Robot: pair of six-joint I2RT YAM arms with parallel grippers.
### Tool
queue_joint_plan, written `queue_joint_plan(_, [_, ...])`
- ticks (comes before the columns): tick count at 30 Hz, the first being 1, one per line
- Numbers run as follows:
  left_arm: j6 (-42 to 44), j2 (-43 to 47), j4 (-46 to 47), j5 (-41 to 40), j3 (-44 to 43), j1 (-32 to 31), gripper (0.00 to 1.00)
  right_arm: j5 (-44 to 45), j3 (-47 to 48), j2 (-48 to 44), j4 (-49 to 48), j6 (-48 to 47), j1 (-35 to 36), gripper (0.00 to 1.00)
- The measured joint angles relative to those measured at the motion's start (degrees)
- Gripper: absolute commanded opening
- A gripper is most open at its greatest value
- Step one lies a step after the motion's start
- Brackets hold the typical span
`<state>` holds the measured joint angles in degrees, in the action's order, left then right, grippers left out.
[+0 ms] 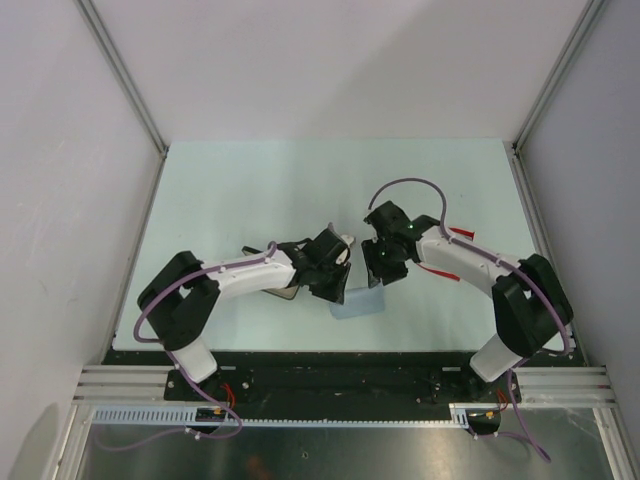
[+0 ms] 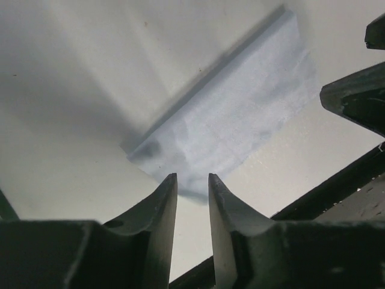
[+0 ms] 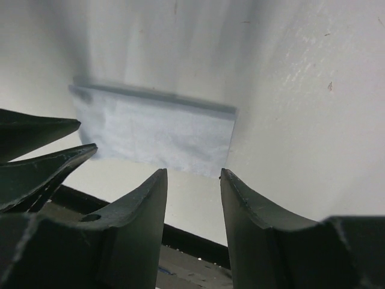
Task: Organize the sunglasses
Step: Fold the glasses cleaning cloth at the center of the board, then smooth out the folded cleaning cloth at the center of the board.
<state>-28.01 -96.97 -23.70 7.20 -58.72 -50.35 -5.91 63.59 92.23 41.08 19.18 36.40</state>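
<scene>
**A:** Which step are we on?

**B:** The cloth, we think. Our left end effector (image 2: 192,176) and right end effector (image 3: 192,171) both hang over the grey-blue cloth (image 1: 357,302) by the near edge of the worktop (image 1: 250,190). The left one's fingers are narrowly parted and the right's are spread wider. Neither is pinching anything.

**A:** And the sunglasses (image 1: 462,232)?

**B:** Right of the cloth, mostly hidden under our right forearm. Only red slivers show.

**A:** Any container?

**B:** A dark shape (image 1: 285,293) under our left forearm may be a case. We cannot tell whether it is open or what it holds.

**A:** Next?

**B:** Probably we lower onto a cloth edge, with the fingertips close against the worktop.
</scene>
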Motion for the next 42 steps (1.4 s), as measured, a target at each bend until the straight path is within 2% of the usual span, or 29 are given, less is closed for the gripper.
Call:
queue_joint_plan(6, [0.0, 2.32, 0.02, -0.83, 0.0, 0.0, 0.41, -0.79, 0.0, -2.75, -0.17, 0.74, -0.98, 0.43])
queue_joint_plan(16, [-0.46, 1.75, 0.07, -1.81, 0.0, 0.0, 0.32, -2.43, 0.0, 1.14, -1.55, 3.28, -1.27, 0.35])
queue_joint_plan(22, [-0.5, 0.09, 0.0, -3.69, 0.0, 0.0, 0.35, -2.4, 0.0, 4.59, -2.36, 4.35, -1.27, 0.36])
queue_joint_plan(42, [-0.46, -4.17, 0.44, -6.03, -1.79, 1.11, 0.33, -1.64, 0.0, 9.53, -6.19, 4.66, -3.3, 0.33])
